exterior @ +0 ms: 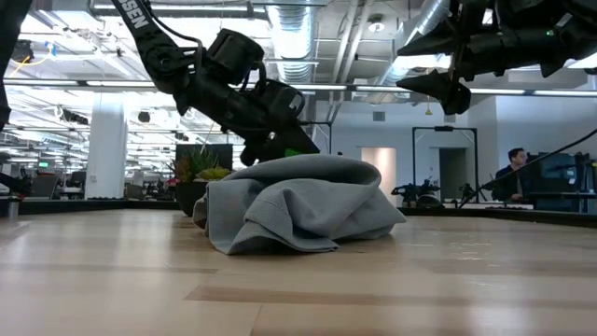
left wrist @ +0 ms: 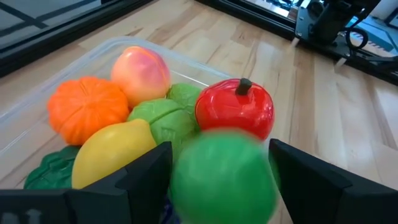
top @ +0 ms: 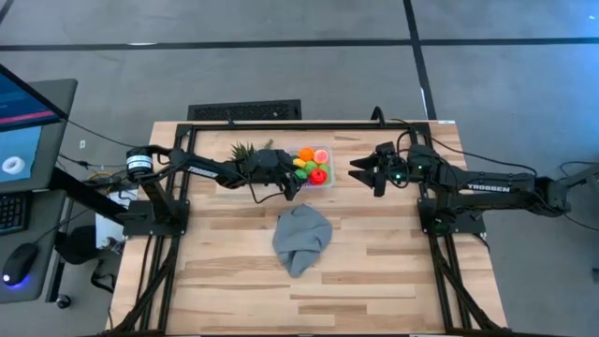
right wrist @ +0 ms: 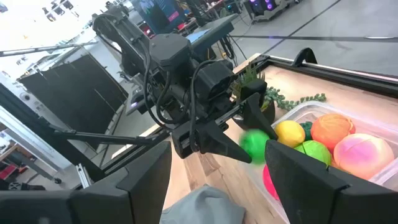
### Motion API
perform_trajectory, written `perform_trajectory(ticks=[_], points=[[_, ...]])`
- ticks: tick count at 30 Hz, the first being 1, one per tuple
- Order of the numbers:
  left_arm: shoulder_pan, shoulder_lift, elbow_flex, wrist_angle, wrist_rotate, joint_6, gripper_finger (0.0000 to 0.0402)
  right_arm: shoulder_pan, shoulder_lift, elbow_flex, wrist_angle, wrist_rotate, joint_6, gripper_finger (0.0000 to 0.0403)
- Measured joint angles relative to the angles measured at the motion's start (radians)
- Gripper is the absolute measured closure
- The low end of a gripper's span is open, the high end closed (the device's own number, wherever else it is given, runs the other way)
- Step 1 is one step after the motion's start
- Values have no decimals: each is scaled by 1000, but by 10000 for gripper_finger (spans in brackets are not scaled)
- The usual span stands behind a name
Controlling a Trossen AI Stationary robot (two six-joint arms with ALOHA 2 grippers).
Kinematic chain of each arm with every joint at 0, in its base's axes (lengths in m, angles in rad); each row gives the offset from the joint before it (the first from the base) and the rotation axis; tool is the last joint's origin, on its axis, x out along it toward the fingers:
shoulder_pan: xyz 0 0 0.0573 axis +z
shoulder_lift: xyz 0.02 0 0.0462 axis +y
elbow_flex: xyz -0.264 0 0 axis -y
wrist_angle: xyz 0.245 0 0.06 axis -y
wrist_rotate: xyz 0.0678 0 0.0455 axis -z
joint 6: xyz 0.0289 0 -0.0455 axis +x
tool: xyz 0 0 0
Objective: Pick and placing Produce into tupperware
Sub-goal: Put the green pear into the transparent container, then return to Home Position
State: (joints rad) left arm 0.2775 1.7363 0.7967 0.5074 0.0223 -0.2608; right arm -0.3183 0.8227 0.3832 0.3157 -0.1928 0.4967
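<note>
— What's closest?

— Green ball (left wrist: 222, 177), blurred, sitting in my left gripper (left wrist: 221, 149) at the edge of the tub (left wrist: 93, 53). Whether I clasp it or have let go, I cannot tell. Past it, the tub holds an apple (left wrist: 235, 111), a lemon (left wrist: 115, 149), an orange (left wrist: 87, 109), a peach (left wrist: 140, 67) and some green pieces.

— And from your right wrist?

— My right gripper (right wrist: 217, 149) is spread and empty, facing the left one across the tub. The ball shows just beside the lemon, at the tub's rim. A plant (right wrist: 261, 99) stands behind the tub, and the cloth (right wrist: 202, 208) lies below.

— From above?

— Both arms reach in over the far half of the table (top: 374, 271). The tub sits between my grippers: the left is at its edge, the right is near but apart. The plant is just left of the tub, and the cloth lies nearer the middle of the table.

— Down low?

— Cloth in front, hiding the tub. Both grippers hang above the table.
</note>
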Motion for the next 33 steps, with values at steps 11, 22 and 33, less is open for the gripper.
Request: perform_trajectory(ticks=[11,22,33], points=[[0,0,0,7,0,7,135,0,0,0,0,0,-7,121],[2,-1,0,84,0,15,134,0,0,0,-1,0,-9,121],[3,-2,59,86,3,50,134,0,0,0,-27,0,-13,121]])
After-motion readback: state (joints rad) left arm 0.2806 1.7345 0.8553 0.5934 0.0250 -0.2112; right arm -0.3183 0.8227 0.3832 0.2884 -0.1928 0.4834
